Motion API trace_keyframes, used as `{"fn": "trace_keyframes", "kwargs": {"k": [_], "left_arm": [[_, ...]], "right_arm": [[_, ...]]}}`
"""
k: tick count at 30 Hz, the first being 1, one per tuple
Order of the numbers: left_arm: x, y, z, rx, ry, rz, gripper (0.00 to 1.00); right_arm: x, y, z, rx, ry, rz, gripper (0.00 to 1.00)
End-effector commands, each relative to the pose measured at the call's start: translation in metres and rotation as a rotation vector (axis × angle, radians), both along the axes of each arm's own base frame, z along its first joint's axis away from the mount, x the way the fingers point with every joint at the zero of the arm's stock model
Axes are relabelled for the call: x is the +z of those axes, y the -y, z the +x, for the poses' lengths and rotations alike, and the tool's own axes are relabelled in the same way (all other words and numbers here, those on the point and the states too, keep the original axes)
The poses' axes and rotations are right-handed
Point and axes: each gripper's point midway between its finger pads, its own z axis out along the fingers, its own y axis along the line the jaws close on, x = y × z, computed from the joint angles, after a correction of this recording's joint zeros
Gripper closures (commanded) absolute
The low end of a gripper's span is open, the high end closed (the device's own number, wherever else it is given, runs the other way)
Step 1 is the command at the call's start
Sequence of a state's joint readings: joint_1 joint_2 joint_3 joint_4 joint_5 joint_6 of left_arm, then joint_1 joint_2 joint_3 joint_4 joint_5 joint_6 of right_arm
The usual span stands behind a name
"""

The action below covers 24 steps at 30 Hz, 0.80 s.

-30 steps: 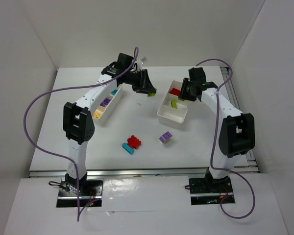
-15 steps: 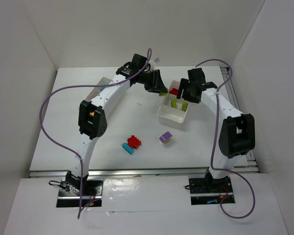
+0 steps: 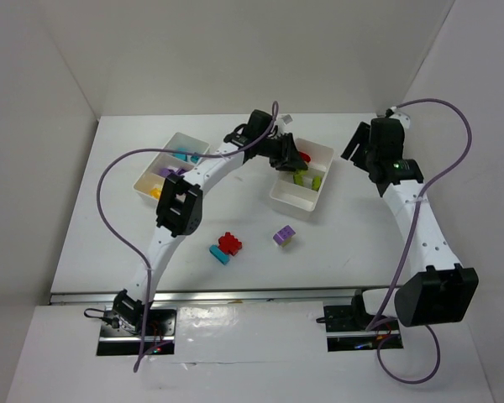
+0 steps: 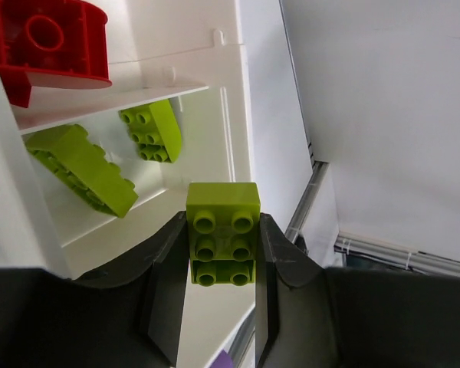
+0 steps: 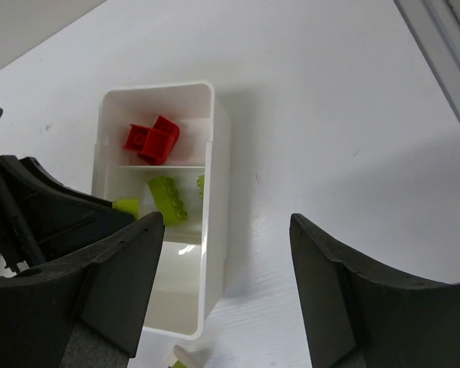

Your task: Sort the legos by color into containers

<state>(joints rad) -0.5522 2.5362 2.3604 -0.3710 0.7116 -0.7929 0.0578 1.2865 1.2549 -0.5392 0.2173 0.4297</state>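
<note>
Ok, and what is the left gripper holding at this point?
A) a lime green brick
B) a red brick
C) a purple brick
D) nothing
A: the left wrist view shows the left gripper shut on a lime green brick at the white tray.

Bright, even light, soft faint shadows, washed-out whites, mostly sharp focus.
</note>
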Motion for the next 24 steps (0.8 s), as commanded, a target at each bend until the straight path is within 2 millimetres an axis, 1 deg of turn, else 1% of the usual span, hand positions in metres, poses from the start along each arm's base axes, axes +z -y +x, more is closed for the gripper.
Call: {"fn": "trace_keyframes", "kwargs": {"k": [1,2,3,4,6,7,8,10,11,13,14,15,17,20,21,22,23,24], "left_arm": [[0.029,0.016,0.004,-0.017,0.042,-0.101,0.68],[0.029,0.016,0.004,-0.017,0.042,-0.101,0.59],[0.030,0.021,0.002,-0.019,0.054,-0.103,0.49],[0.030,0.021,0.002,-0.019,0.054,-0.103,0.37],[0.029,0.021,0.002,-0.023,0.063,-0.102,0.22],[0.036,0.020,0.002,-0.023,0.072,-0.107,0.15],[0.042,0.020,0.001,-0.023,0.080,-0.112,0.00],[0.049,0.019,-0.002,-0.036,0.097,-0.119,0.00],[0.063,0.018,-0.004,-0.037,0.116,-0.131,0.00],[0.071,0.014,-0.008,-0.045,0.138,-0.126,0.00],[0.086,0.011,-0.010,-0.046,0.177,-0.127,0.00],[0.092,0.009,-0.013,-0.046,0.182,-0.130,0.00],[0.089,0.003,-0.015,-0.032,0.189,-0.087,0.00],[0.101,-0.006,-0.025,-0.039,0.213,-0.065,0.00],[0.103,-0.015,-0.025,-0.023,0.211,-0.045,0.00],[0.107,-0.018,-0.029,-0.029,0.215,-0.036,0.00],[0.122,-0.027,-0.030,-0.005,0.272,-0.012,0.00],[0.124,-0.033,-0.032,0.011,0.282,0.019,0.00]], "right_arm": [[-0.009,0.011,-0.009,-0.040,-0.032,-0.012,0.26],[-0.009,0.013,-0.009,-0.041,-0.032,-0.006,0.26],[-0.010,0.013,-0.011,-0.036,-0.043,-0.014,0.26],[-0.011,0.012,-0.010,-0.029,-0.043,-0.009,0.26],[-0.015,0.012,-0.012,-0.029,-0.053,-0.009,0.26],[-0.015,0.010,-0.012,-0.019,-0.053,-0.002,0.26],[-0.015,0.010,-0.012,-0.019,-0.053,-0.002,0.26],[-0.015,0.008,-0.011,-0.010,-0.053,0.004,0.26],[-0.013,0.006,-0.010,0.000,-0.044,0.011,0.26],[-0.013,0.006,-0.010,0.001,-0.044,0.011,0.26],[-0.013,0.004,-0.010,0.008,-0.044,0.016,0.26],[-0.013,0.004,-0.010,0.008,-0.044,0.016,0.26],[-0.013,0.002,-0.010,0.017,-0.045,0.022,0.26],[-0.012,0.000,-0.008,0.026,-0.036,0.028,0.26],[-0.012,-0.002,-0.008,0.042,-0.037,0.028,0.26],[-0.014,-0.004,-0.008,0.050,-0.037,0.033,0.26],[-0.014,-0.005,-0.008,0.067,-0.039,0.030,0.26],[-0.013,-0.011,-0.007,0.101,-0.032,0.039,0.26]]}}
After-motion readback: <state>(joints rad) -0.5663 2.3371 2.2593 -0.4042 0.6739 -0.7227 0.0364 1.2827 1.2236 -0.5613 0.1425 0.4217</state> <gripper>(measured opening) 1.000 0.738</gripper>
